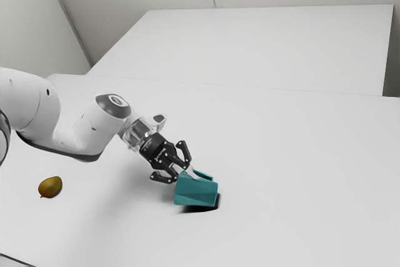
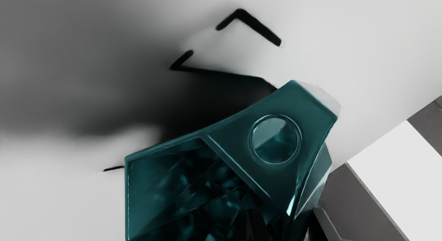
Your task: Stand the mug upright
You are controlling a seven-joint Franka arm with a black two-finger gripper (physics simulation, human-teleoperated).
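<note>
The black gripper (image 1: pixel 179 170) reaches down to the teal mug (image 1: pixel 196 193) at its upper left side in the exterior view. A dark shadow lies along the mug's lower edge. In the wrist view the angular mug (image 2: pixel 276 99) is tilted, its hollow inside turned partly toward the camera, beside a face with a round ring. My gripper (image 2: pixel 288 222) is shut on the mug's wall, one finger on the hollow side and the other outside. The mug hides part of the fingers, and its contact with the table cannot be made out.
A mango-like fruit (image 1: pixel 50 187) lies on the white table (image 1: pixel 300 173), toward the exterior view's left and well apart from the mug. A raised white surface (image 1: pixel 269 42) stands farther back. Shadows of the arm and gripper fall on the table around the mug.
</note>
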